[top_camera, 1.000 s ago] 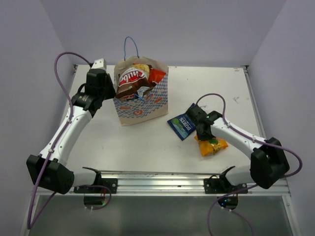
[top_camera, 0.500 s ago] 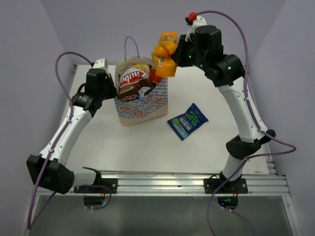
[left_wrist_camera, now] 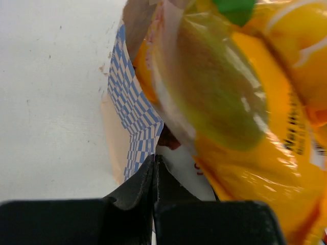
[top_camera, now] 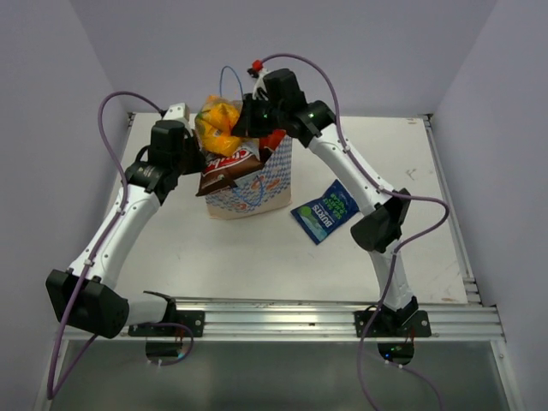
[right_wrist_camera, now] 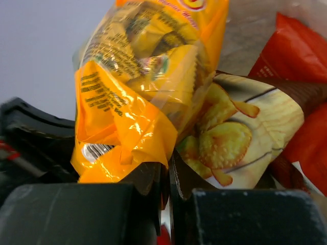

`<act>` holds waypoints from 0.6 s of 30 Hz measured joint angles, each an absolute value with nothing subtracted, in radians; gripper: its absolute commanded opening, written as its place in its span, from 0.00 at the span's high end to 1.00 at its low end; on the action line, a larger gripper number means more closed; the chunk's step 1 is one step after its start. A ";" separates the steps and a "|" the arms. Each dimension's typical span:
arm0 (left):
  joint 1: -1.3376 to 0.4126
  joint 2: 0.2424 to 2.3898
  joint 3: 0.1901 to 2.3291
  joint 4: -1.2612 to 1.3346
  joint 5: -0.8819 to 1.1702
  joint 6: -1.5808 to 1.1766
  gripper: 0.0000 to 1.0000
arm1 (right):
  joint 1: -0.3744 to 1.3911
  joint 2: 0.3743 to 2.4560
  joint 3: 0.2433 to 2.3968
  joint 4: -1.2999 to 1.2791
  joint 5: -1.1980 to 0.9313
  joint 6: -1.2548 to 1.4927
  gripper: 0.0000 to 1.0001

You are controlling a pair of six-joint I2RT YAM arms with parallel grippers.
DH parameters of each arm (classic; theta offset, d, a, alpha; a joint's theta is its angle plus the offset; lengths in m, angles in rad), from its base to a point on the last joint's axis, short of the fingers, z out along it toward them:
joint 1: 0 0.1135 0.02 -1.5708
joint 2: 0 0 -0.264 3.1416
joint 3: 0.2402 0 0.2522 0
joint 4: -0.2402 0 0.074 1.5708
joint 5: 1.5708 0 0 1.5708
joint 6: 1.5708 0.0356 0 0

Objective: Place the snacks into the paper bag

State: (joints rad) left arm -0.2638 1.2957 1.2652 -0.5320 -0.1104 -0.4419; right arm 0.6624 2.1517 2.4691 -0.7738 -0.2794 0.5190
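Note:
The paper bag [top_camera: 257, 181] stands at the back middle of the table, its checkered side also in the left wrist view [left_wrist_camera: 129, 120]. My left gripper [top_camera: 197, 156] is shut on the bag's left rim [left_wrist_camera: 154, 162]. My right gripper [top_camera: 240, 127] is shut on the small orange packet [top_camera: 217, 123] and holds it over the bag's open top [right_wrist_camera: 148, 76]. The Chulo bag [top_camera: 228, 164] leans out of the bag's front. The red chip bag [top_camera: 274, 139] sticks up inside [right_wrist_camera: 296, 51]. A brown packet with pictured chips [right_wrist_camera: 240, 143] lies under the orange one. The dark blue packet [top_camera: 325, 210] lies on the table right of the bag.
The bag's blue cord handle [top_camera: 228, 81] stands up behind the orange packet. My left arm [right_wrist_camera: 30, 138] is close beside the right gripper. Purple walls close the back and sides. A metal rail [top_camera: 282, 310] runs along the near edge.
My right arm has swung left and up with the orange packet, from the table right of the bag to over its mouth. The Chulo bag has tipped forward. The left arm has not moved.

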 measured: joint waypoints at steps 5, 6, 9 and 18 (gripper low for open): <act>-0.265 1.296 1.265 -0.540 -0.097 -0.442 1.00 | 0.742 2.174 2.473 -0.859 -0.154 0.442 1.00; -0.265 1.296 1.265 -0.542 -0.100 -0.442 1.00 | 0.759 2.173 2.473 -0.876 -0.125 0.427 1.00; -0.262 1.296 1.265 -0.542 -0.102 -0.442 1.00 | 0.797 2.179 2.495 -0.947 -0.035 0.385 1.00; -0.270 1.296 1.265 -0.543 -0.097 -0.442 1.00 | 0.856 2.163 2.412 -1.036 0.160 0.321 1.00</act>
State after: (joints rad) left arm -0.2703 1.2961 1.2648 -0.5430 -0.0971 -0.4419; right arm 0.8558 2.1632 2.4123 -1.0363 0.1604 0.3206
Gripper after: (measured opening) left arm 0.007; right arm 0.052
